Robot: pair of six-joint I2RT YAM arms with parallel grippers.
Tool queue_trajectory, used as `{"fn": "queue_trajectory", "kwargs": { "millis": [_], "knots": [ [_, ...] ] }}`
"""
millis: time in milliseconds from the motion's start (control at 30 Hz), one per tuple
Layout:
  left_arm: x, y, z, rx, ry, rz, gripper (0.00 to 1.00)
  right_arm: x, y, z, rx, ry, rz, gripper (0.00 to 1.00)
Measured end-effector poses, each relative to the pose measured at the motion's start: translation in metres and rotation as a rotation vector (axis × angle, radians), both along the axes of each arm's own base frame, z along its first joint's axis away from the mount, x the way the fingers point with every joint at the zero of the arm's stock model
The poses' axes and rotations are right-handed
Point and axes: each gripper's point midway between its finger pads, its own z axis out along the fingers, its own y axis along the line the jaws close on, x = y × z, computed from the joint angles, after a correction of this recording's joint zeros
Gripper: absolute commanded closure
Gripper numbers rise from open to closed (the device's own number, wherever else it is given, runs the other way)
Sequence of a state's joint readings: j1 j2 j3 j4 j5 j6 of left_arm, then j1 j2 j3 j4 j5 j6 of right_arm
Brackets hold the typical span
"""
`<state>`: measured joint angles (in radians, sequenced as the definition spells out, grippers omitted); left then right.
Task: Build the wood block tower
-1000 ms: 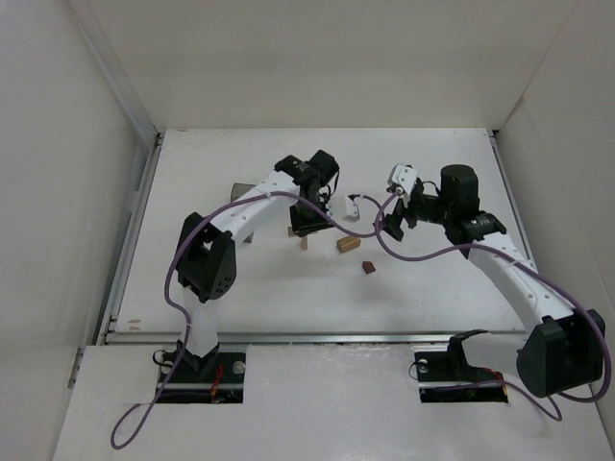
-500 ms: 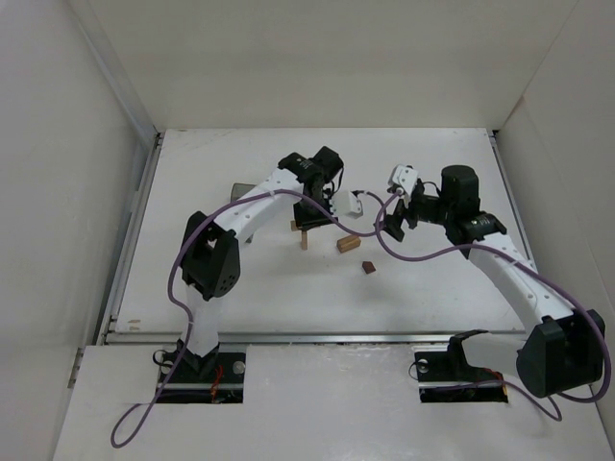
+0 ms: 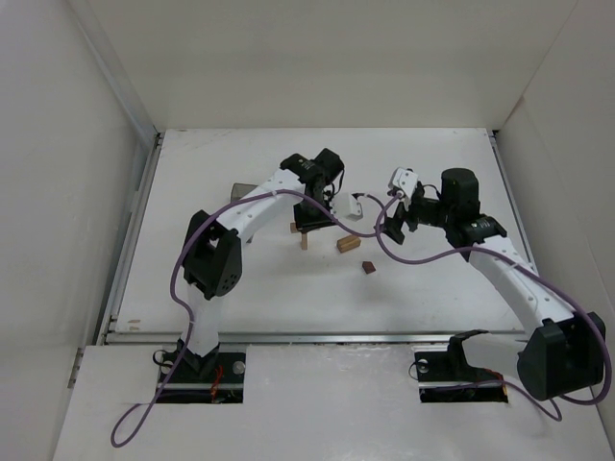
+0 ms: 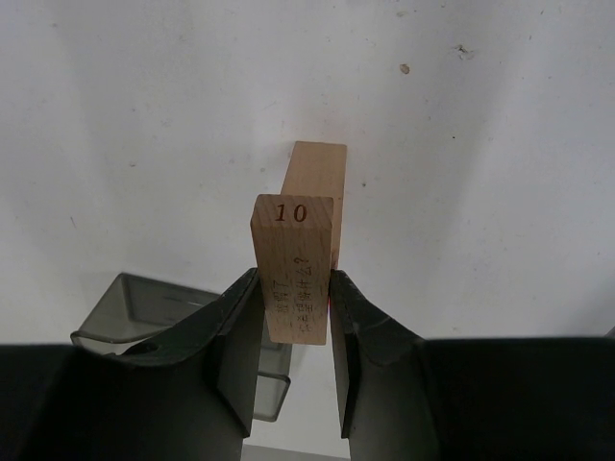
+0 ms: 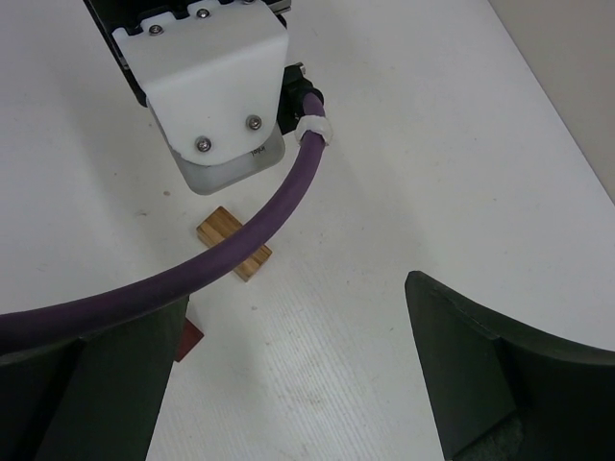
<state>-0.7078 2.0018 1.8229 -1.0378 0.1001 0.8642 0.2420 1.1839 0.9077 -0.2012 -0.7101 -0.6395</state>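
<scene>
Tan wood shows near the middle of the table (image 3: 432, 288) in the top view. A tan upright and a level tan block are right under the wrist of the left arm (image 3: 252, 213). A flat tan block (image 3: 347, 245) lies near them toward the right edge, and a dark reddish-brown block (image 3: 367, 267) sits just beside it, toward the near edge. The right arm (image 3: 509, 274) reaches in from the right. A grey box (image 3: 240, 188) peeks out behind the left arm.

In the left wrist view, the left fingers (image 4: 240, 327) are clenched on the block marked 10 (image 4: 293, 274), held level. A second tan block (image 4: 317, 178) stands behind it; whether they touch I cannot tell. The grey box sits left of the fingers.

In the right wrist view, the right fingers (image 5: 471, 365) are spread wide with nothing between them. Beyond them the flat tan block lies under the purple cable (image 5: 279, 211), and a corner of the dark reddish-brown block shows beside one finger.
</scene>
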Motion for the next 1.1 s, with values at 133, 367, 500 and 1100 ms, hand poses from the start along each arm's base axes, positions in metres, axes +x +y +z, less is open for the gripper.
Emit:
{"fn": "queue_trajectory", "kwargs": {
  "millis": [133,367,500,1100],
  "knots": [
    [-0.0004,-0.0008,-0.0004,0.000,0.000,-0.003,1.00,-0.0019,-0.0005,-0.0008,0.000,0.000,0.000,0.00],
    [-0.0004,-0.0005,-0.0008,0.005,-0.003,-0.003,0.99,-0.0020,-0.0005,-0.0006,0.000,0.000,0.000,0.00],
    [-0.0005,0.0012,-0.0022,0.013,-0.003,-0.003,0.99,-0.0021,-0.0005,-0.0005,0.000,-0.001,0.000,0.00],
    [0.0003,0.0031,-0.0039,0.024,-0.009,-0.009,0.85,-0.0021,-0.0005,-0.0004,0.000,-0.001,0.000,0.00]
  ]
}}
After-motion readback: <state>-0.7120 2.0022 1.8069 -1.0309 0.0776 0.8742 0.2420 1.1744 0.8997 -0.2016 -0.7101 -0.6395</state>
